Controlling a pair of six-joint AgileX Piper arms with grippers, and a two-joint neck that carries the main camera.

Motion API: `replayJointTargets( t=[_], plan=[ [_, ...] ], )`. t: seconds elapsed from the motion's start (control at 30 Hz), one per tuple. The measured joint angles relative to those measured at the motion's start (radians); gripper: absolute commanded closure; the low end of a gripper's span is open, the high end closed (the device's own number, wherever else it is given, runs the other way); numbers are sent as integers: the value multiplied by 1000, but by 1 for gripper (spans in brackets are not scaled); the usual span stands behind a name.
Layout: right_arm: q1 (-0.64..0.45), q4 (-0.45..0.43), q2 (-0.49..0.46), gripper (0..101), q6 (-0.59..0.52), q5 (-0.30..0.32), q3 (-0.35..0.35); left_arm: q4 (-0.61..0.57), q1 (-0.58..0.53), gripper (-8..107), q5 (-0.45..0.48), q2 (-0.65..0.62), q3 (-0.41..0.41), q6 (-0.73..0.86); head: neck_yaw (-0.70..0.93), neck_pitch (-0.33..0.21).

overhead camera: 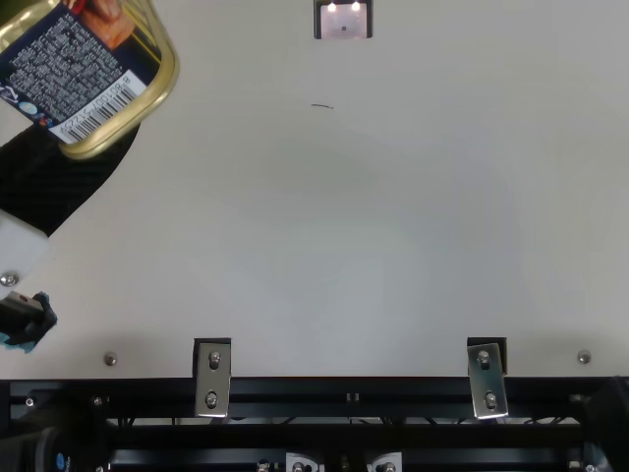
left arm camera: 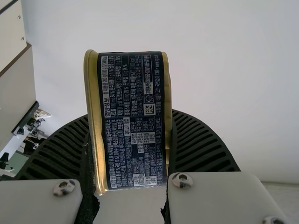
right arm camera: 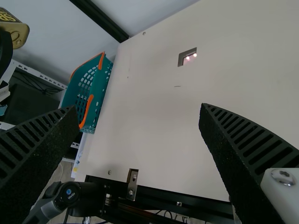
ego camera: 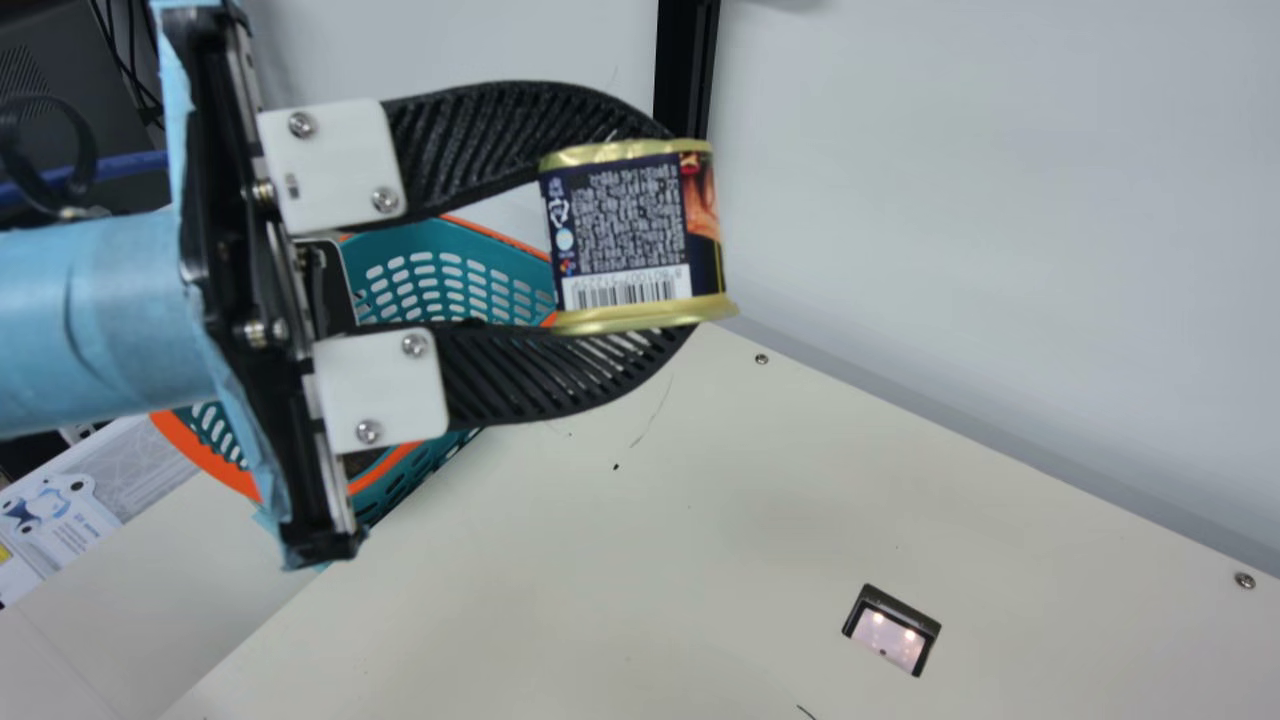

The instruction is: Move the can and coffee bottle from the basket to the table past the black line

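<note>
Item one, the can [ego camera: 630,235]: it is out of the basket [ego camera: 430,238], held in the air by your left gripper [ego camera: 680,235], whose ribbed fingers close on its two gold-rimmed ends. Item two, your right gripper [right arm camera: 139,109]: fingers spread wide, nothing between them. Item three, the table [ego camera: 650,560]: it bears a short dark stroke [overhead camera: 321,106], possibly the black line, though you cannot be sure of that. Item four, the coffee bottle: location undetermined, since the basket's contents cannot be made out; by the task it should be in there. Step in hand, by judgement: carrying the can across, with its placing yet to be done. Next move: you bring the can over the table beyond the line, turn the wrist so that it comes down on a stable face, lower until it touches, then part the fingers. Cautions: the hold is on the rims, so a knock or a quick turn could make the can pivot or slip; releasing too high could tip it; setting it down short of the line would miss the mark. Remaining after that: the coffee bottle, to be moved likewise, set down apart from the can.
</note>
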Motion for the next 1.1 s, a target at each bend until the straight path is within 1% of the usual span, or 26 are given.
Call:
replayJointTargets(
  t=[0.1, 0.3, 0.47, 0.6, 0.73, 0.77, 0.87, 0.97, 1.0, 1.07, 1.1],
  plan=[
    [0, 0, 0, 0, 0, 0, 0, 10, -4, 89, -11, 8, 0, 31, 0, 0],
    [0, 0, 0, 0, 0, 0, 0, 150, 26, 89, -46, 75, -41, 160, 0, 5],
    [0, 0, 0, 0, 0, 0, 0, 296, 61, 89, -72, 163, -96, 331, 0, 0],
    [0, 0, 0, 0, 0, 0, 0, 414, 55, 89, -117, 232, -138, 490, 0, 0],
    [0, 0, 0, 0, 0, 0, 0, 526, 32, 89, -184, 268, -146, 654, -5, 0],
    [0, 0, 0, 0, 0, 0, 0, 540, 31, 89, -191, 268, -146, 679, -15, 0],
    [0, 0, 0, 0, 0, 0, 0, 557, 31, 89, -200, 268, -146, 741, -97, 5],
    [0, 0, 0, 0, 0, 0, 0, 556, 31, 89, -198, 268, -146, 748, -210, 26],
    [0, 0, 0, 0, 0, 0, 0, 556, 31, 89, -198, 268, -146, 748, -256, 41],
    [0, 0, 0, 0, 0, 0, 0, 556, 31, 89, -198, 268, -146, 748, -322, 41],
    [0, 0, 0, 0, 0, 0, 0, 556, 31, 89, -198, 268, -146, 748, -358, 51]
  ],
)
